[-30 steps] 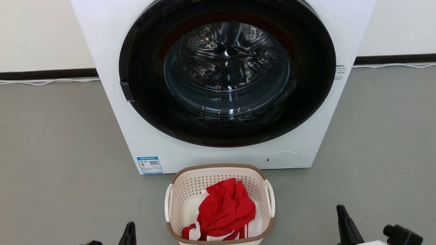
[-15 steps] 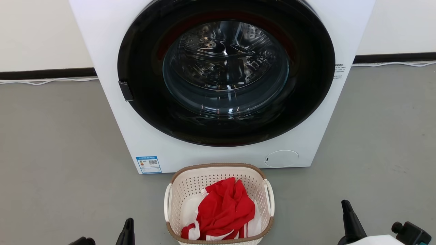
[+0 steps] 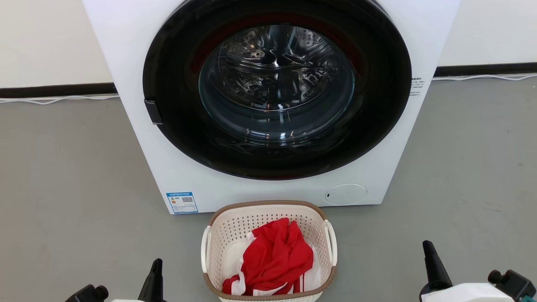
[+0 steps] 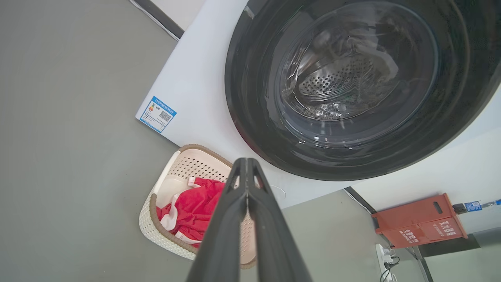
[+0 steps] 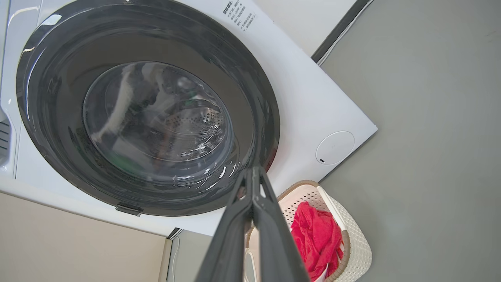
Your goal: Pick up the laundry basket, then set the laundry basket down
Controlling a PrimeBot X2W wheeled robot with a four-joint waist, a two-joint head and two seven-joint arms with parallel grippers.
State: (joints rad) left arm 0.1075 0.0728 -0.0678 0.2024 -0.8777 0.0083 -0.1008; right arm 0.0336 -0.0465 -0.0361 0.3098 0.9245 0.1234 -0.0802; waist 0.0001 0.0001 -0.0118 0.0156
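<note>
Laundry basket, small, cream-white perforated plastic with brown woven-look rim: upright on grey floor, mouth upward, just in front of large white front-loading washing machine, centred below its round dark glass door; contact with machine's base not discernible. Long axis apparently running from left to right; white handles on left and right sides; near end cut by lower edge of head view.

Inside: crumpled red garment with white trim, heaped toward near end.

On machine front: blue label at lower left, round white cover at lower right, each near one of basket's far corners. Along foot of wall: black skirting and thin white cable. Orange-red box against wall, well apart from basket, seen from left wrist.

Left hand and right hand: low on either side of basket, apart from both handles, fingers pointing toward machine, pressed together, gripping nothing.
</note>
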